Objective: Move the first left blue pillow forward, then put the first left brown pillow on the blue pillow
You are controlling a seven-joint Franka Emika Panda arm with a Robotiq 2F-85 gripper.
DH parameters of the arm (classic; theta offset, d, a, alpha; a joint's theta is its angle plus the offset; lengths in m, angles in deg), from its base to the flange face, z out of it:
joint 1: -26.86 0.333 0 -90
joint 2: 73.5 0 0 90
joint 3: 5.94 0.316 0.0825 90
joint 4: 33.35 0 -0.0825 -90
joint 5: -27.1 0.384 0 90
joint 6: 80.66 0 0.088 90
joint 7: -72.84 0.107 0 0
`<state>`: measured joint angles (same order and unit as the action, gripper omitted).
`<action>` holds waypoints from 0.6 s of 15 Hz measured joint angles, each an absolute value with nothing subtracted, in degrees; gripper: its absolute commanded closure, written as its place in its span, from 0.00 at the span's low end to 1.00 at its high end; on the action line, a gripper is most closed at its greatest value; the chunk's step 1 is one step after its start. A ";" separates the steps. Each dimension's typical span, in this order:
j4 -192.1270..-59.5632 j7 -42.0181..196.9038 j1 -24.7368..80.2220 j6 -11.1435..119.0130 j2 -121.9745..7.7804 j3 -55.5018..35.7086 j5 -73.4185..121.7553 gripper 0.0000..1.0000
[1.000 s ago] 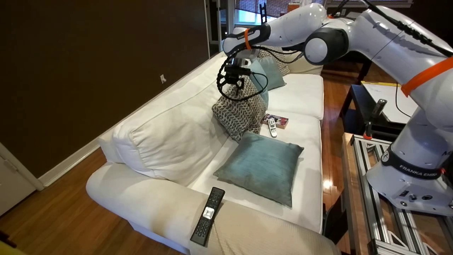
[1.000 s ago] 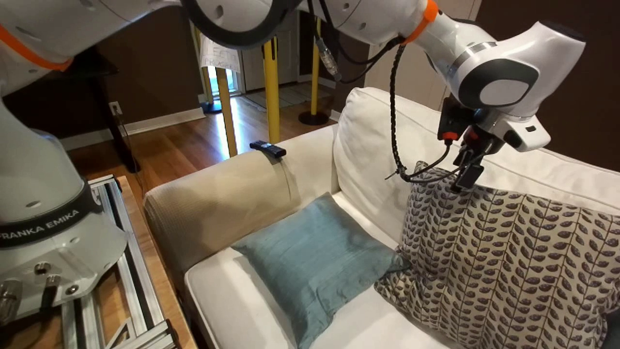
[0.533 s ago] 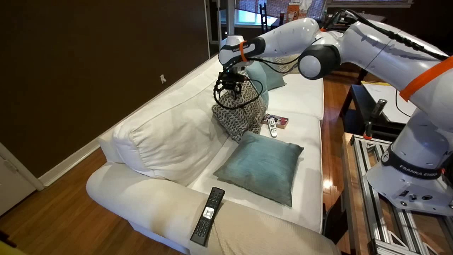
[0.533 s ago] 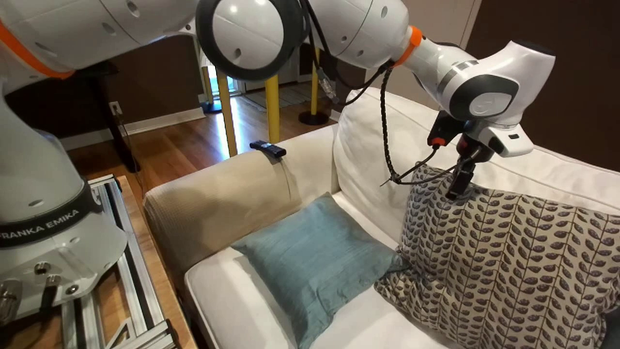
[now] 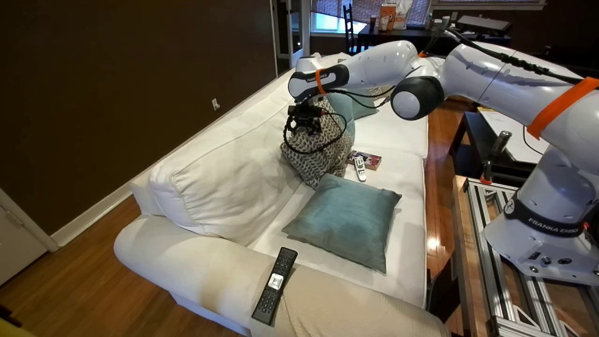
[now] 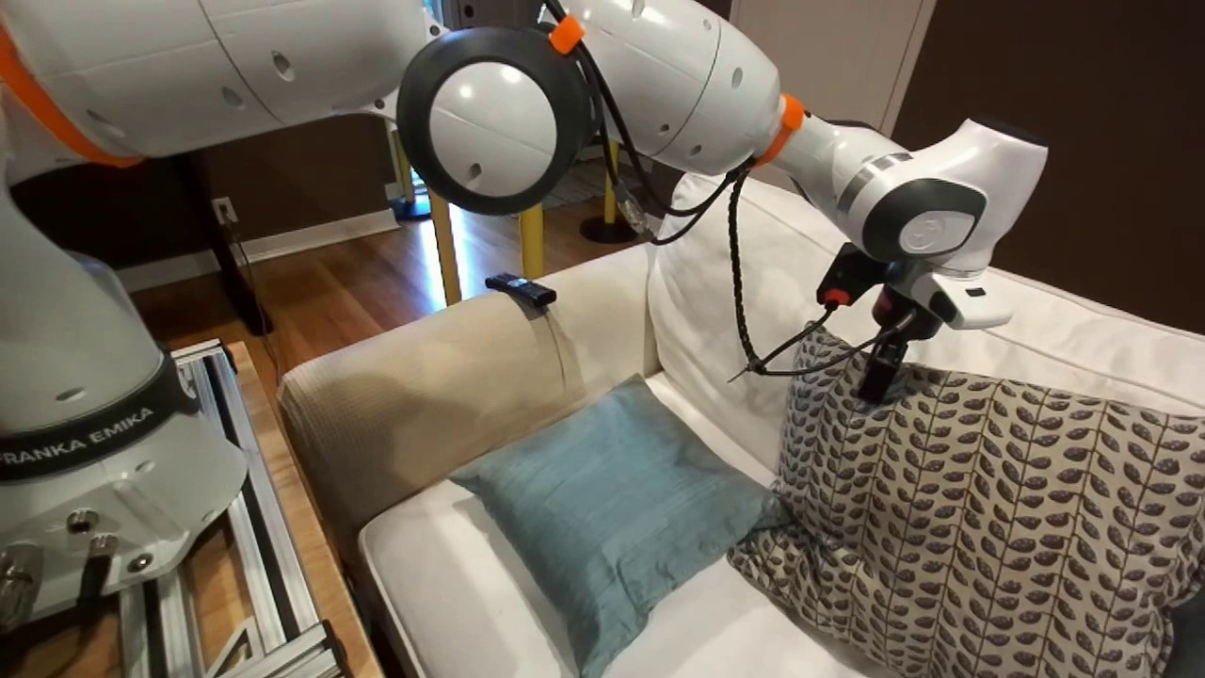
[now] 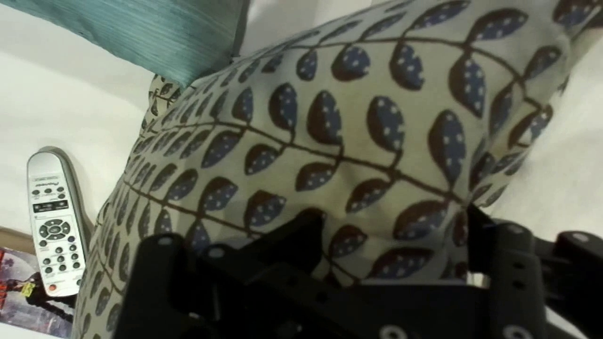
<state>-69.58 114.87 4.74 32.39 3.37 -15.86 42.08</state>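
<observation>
In an exterior view: blue pillow (image 5: 346, 220) lies on the seat (image 5: 402, 173), below and right of frame centre, so step one looks done. Brown pillow (image 5: 316, 164) leans on the backrest (image 5: 234, 182), near centre; white remote (image 5: 360, 168) and book (image 5: 370, 160) just beside it, a low swing would knock them.

In an exterior view: gripper (image 6: 877, 388) at the brown pillow's top edge, right of centre. Blue's corner sits against brown's bottom corner, so the lift could drag blue along; a thin bite could slip.

Wrist view: fingers (image 7: 301, 240) spread wide, lower half of frame, fabric between them, nothing clamped yet; contact itself hidden, can't say if they touch
</observation>
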 measured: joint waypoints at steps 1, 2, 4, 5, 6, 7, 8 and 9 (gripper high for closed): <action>-68.98 114.82 4.60 31.08 3.51 -15.66 41.83 0.65; -68.28 114.18 4.30 29.22 3.53 -15.23 41.70 0.71; -66.71 111.91 3.29 24.86 3.54 -13.96 41.69 0.86; -65.94 109.95 2.45 22.49 3.54 -12.84 41.76 0.95; -65.22 108.10 1.55 20.22 3.56 -11.67 41.83 0.99; -64.66 106.24 0.63 17.98 3.60 -10.64 41.91 1.00; -64.21 104.53 -0.25 15.92 3.66 -9.69 42.03 0.97; -63.68 102.81 -1.13 13.81 3.82 -8.80 42.18 0.99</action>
